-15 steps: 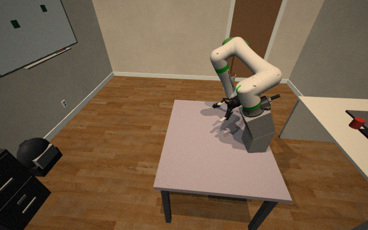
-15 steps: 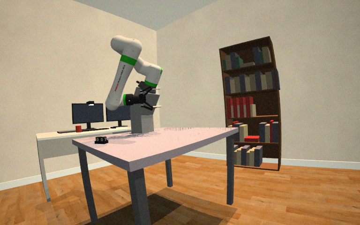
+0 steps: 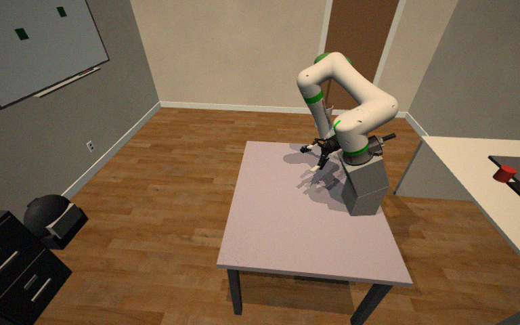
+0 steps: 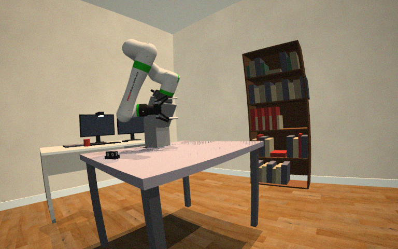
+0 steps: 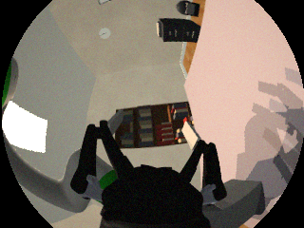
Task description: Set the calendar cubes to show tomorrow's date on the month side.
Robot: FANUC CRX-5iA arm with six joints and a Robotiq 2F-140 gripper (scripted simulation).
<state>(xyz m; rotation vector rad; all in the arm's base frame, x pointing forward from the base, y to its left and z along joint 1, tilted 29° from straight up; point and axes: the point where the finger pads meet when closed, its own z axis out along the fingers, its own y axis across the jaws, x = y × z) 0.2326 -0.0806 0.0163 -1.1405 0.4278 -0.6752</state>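
Presently: gripper (image 4: pixel 173 108) spread to full width, holding nothing, raised above table (image 4: pixel 187 158) close beside grey pedestal (image 4: pixel 157 133), fingers pointing sideways. Calendar (image 4: pixel 112 154) sits on table near corner closest to desk (image 4: pixel 58 149), well apart from gripper; two dark cubes side by side in tray, showing 0 and 7 toward exterior view. Bookshelf (image 4: pixel 305 117) against far wall.
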